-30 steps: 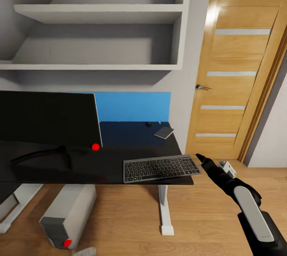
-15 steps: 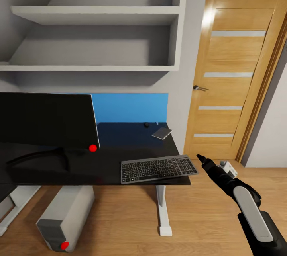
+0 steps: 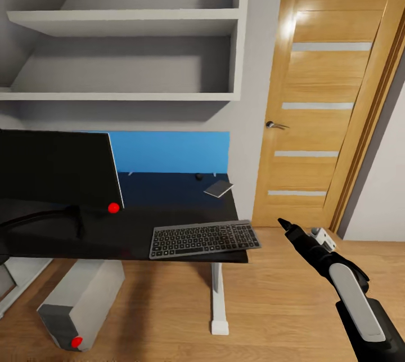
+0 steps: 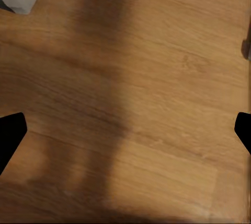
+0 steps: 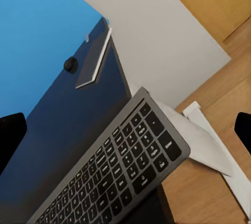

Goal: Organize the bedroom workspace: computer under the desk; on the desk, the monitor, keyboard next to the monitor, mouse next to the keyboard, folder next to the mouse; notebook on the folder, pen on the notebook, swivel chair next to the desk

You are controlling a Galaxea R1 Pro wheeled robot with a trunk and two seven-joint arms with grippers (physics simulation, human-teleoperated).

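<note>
At the lower right of the head view my right gripper hangs over the wood floor, just off the desk's right end; I cannot tell how its fingers stand there, but the right wrist view shows them spread wide with nothing between. My left gripper is wide apart too, over bare floor.

By my reckoning the task is partly done. The monitor stands on the desk at left, the computer sits under it, and the keyboard lies near the front edge, its right end overhanging. The mouse and notebook rest toward the back right corner, well apart from the keyboard, so they remain to be placed, as do folder, pen and chair.

Compared with a second ago, the whole scene has slid left in the picture, so my view has turned right; the desk's things lie as before.
</note>
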